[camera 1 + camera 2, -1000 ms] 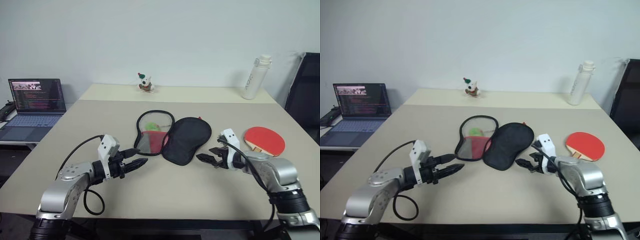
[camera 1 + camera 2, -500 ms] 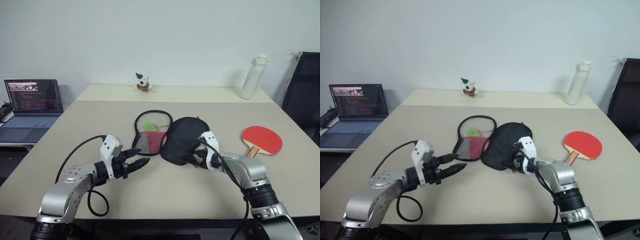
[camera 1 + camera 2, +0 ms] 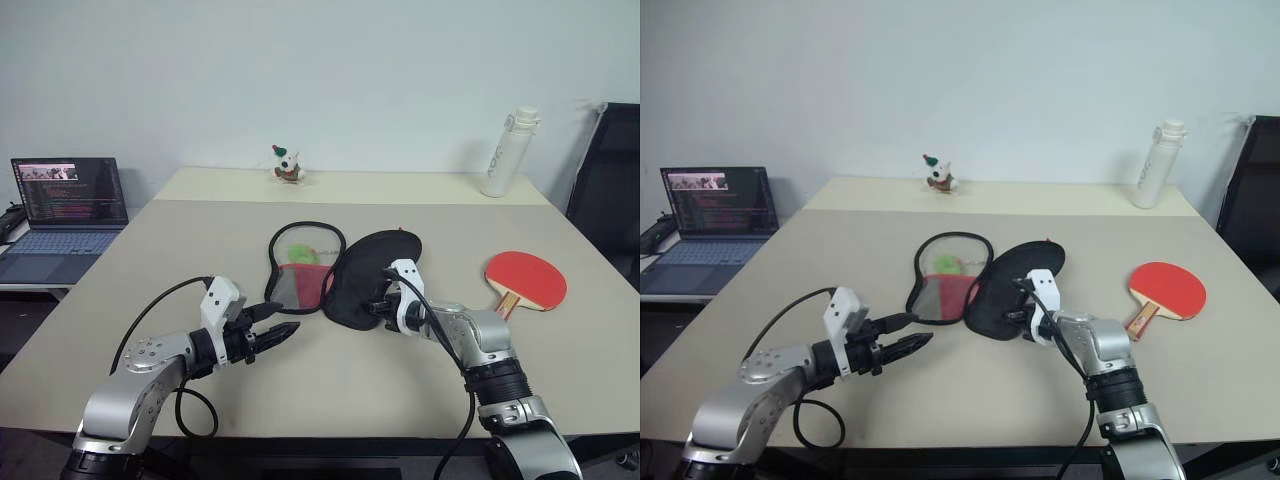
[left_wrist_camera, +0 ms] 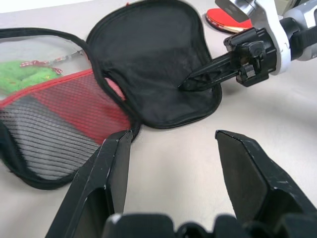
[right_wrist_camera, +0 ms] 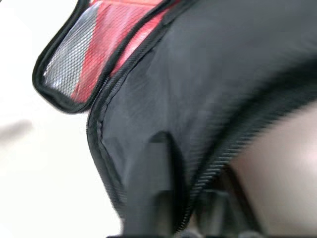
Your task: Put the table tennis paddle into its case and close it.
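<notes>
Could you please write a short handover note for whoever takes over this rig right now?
Right gripper: shut on the black flap of the case, near its edge.
Left gripper: open, empty, hovering over the table just short of the case's mesh half.
Table tennis paddle: flat on the table, to the right of the case, untouched.
Done: case lies open, flap gripped.
Left: put the paddle into the case, fold it over, close it.
</notes>
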### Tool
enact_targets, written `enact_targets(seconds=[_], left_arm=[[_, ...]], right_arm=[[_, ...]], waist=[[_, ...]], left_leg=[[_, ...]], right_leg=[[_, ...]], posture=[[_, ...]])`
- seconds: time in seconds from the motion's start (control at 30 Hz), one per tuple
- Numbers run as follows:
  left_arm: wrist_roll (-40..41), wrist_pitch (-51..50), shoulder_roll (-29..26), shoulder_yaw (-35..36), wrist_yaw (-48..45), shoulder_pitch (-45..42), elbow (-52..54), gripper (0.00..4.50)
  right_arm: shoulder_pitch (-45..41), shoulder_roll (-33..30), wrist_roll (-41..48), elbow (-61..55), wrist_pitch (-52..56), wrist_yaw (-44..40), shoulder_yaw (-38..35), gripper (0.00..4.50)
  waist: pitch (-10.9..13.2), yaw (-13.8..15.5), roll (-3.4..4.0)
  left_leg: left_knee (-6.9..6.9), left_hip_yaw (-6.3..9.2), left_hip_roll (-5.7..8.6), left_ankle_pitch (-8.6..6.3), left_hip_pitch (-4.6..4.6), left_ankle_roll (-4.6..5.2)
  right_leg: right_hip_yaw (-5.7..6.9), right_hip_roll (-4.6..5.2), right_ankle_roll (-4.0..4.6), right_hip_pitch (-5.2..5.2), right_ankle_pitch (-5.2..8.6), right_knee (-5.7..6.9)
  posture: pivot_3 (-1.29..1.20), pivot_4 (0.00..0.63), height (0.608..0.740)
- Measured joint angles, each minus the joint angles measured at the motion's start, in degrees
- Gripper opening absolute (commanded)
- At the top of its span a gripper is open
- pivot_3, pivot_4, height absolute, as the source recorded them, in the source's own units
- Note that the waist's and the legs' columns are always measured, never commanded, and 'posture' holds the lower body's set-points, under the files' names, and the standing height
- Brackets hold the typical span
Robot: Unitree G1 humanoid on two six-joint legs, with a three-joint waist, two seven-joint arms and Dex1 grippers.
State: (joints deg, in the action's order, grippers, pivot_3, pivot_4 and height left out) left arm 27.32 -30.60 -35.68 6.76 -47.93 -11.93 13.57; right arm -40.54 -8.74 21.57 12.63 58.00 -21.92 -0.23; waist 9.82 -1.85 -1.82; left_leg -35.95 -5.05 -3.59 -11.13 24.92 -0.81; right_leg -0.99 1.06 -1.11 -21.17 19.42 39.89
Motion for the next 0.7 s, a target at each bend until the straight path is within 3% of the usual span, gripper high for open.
enact_targets(seconds=[0.3,0.7], left_arm=[[-1.52,2.17,0.62,-2.90,-0.52,-2.08,-0.90,2.94],[-2.89,4.04,1.53,-5.00,-1.32,-2.18,-2.23,2.94]], right_arm=[[-4.74,-5.72,1.32,4.80,5.06,-4.15,-1.67,0.06],[-10.81,-18.33,-2.51,17.16,1.96,-18.32,4.95,0.06]], waist=[[0.00,0.07,0.00],[0.02,0.02,-0.01]], left_leg=[[0.01,-0.04,0.01,-0.01,0.00,0.01],[0.02,-0.10,0.02,-0.01,0.01,0.02]], right_leg=[[-0.02,0.00,0.00,-0.01,0.00,-0.01],[-0.06,0.00,0.00,-0.05,0.00,-0.03]], posture=[[0.00,0.150,0.740],[0.00,0.150,0.740]])
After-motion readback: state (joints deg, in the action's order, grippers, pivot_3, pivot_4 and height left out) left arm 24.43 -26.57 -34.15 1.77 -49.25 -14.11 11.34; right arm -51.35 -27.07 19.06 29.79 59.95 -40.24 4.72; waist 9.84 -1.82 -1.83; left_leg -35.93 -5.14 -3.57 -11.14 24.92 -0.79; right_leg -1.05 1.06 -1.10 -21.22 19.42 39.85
